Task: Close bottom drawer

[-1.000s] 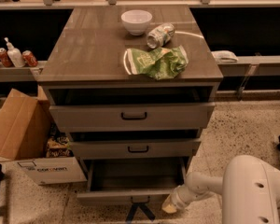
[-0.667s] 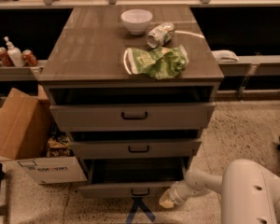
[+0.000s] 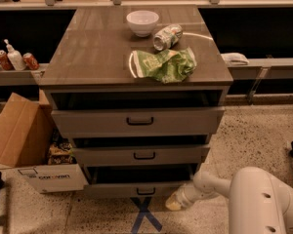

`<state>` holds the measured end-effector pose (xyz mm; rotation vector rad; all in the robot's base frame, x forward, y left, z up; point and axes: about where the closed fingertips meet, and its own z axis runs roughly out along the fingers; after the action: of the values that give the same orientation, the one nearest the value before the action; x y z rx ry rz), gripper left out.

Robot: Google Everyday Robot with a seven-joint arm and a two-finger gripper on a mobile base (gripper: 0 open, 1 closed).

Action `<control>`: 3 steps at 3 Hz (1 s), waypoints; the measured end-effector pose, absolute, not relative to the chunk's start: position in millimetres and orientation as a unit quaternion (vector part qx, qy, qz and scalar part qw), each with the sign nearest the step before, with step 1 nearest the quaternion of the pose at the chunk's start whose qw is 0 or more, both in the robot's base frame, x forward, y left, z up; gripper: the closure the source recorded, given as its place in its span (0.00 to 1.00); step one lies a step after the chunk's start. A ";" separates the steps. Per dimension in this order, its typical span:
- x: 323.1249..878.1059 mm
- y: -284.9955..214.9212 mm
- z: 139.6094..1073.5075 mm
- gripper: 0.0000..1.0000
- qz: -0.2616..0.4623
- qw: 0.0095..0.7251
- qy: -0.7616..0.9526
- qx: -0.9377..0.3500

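The bottom drawer (image 3: 136,188) is the lowest and narrowest of three grey wood-grain drawers, with a small black bar handle (image 3: 145,191). It stands partway out of the cabinet, with a dark gap above its front. My gripper (image 3: 175,202) is low at the drawer front's right end, touching or just beside it, on the end of the white arm (image 3: 254,199). The top drawer (image 3: 136,121) and middle drawer (image 3: 139,155) each stand slightly out.
On the cabinet top are a white bowl (image 3: 142,22), a tipped can (image 3: 167,36) and a green chip bag (image 3: 161,65). An open cardboard box (image 3: 19,135) and a white carton (image 3: 51,177) stand at the left. Blue tape (image 3: 144,216) marks the floor in front.
The bottom drawer has slid inward from well open to about half open. My gripper has moved in with it toward the cabinet.
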<state>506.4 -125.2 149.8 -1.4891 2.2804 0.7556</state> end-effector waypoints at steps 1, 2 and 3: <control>568.5 -118.5 159.4 1.00 0.256 0.199 0.787 -0.524; 572.1 -118.3 160.1 1.00 0.255 0.201 0.787 -0.524; 604.7 -112.3 168.0 1.00 0.239 0.224 0.784 -0.527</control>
<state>604.7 -112.3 168.0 -1.4552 2.1632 0.6605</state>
